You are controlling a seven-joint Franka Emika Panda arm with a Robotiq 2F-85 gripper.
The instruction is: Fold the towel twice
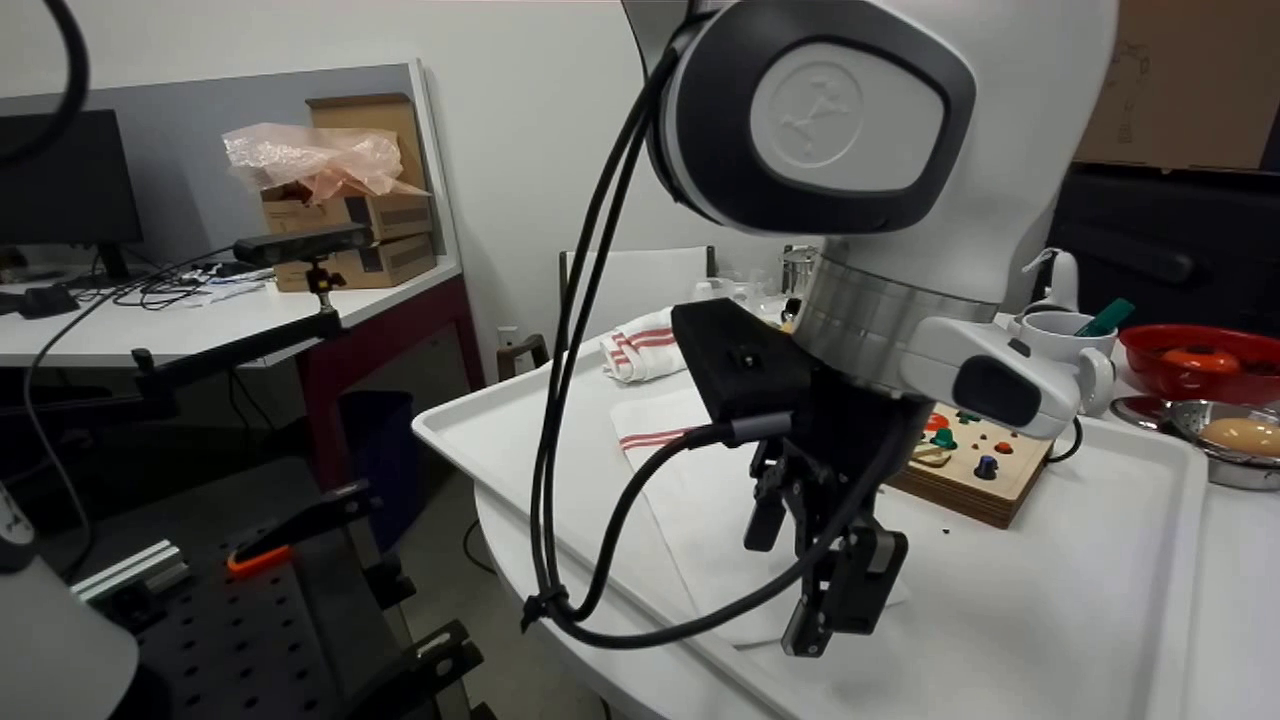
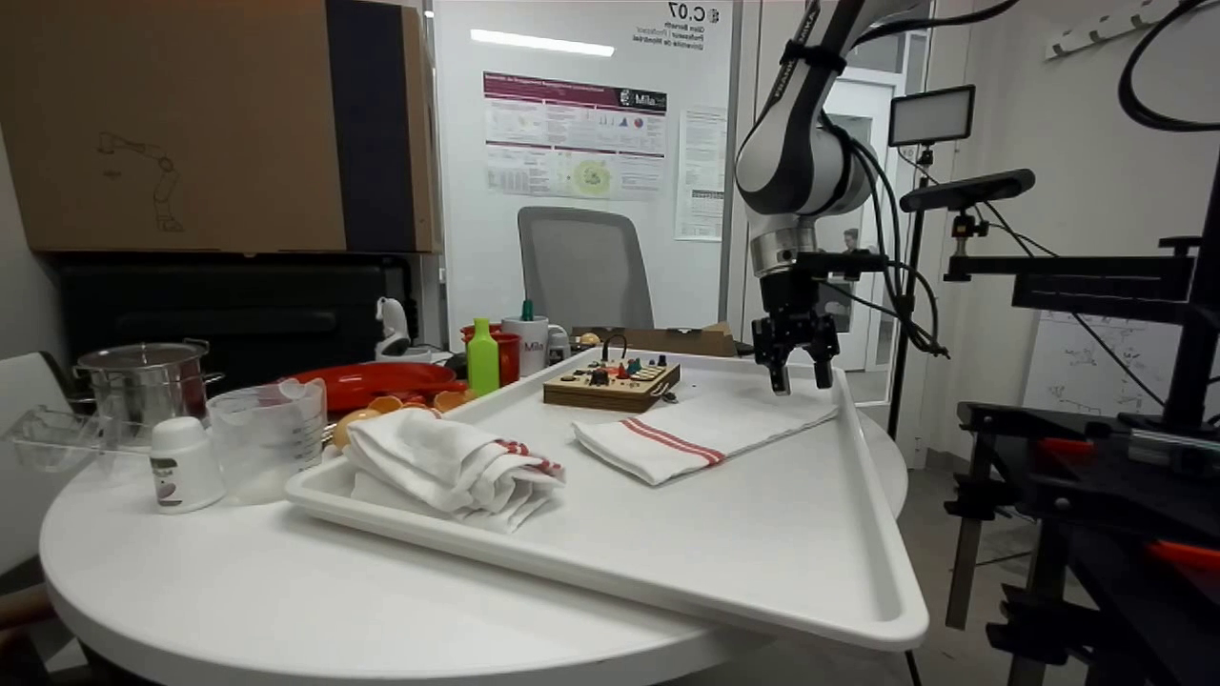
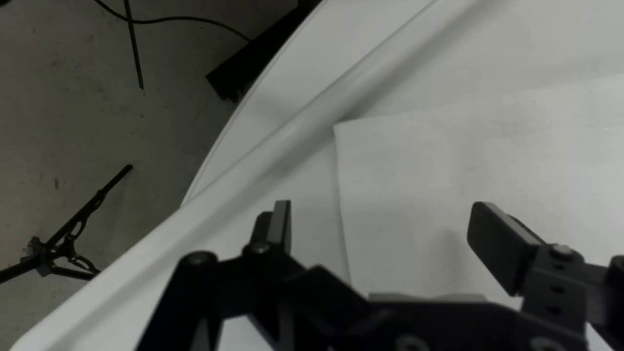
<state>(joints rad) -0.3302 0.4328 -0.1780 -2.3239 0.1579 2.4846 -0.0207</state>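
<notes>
The towel is a white cloth with red stripes near one end, lying flat on the tray in both exterior views [image 1: 690, 510] [image 2: 667, 440]. In the wrist view the towel [image 3: 414, 165] shows its plain end, with a corner near the tray's rim. My gripper [image 1: 785, 594] hangs above this plain end, away from the stripes; it also shows in an exterior view [image 2: 803, 385]. In the wrist view my gripper [image 3: 381, 207] is open and empty. The towel's end edge runs between its fingers: one finger is over bare tray, the other over the towel. The arm hides part of the towel.
The white tray [image 2: 610, 578] has a raised rim. A wooden toy board [image 2: 596, 393] with knobs stands beside the towel. A bunched striped cloth [image 2: 448, 467] lies at a tray corner. Cups, a pot [image 2: 143, 381] and a red bowl [image 1: 1220, 365] stand outside the tray.
</notes>
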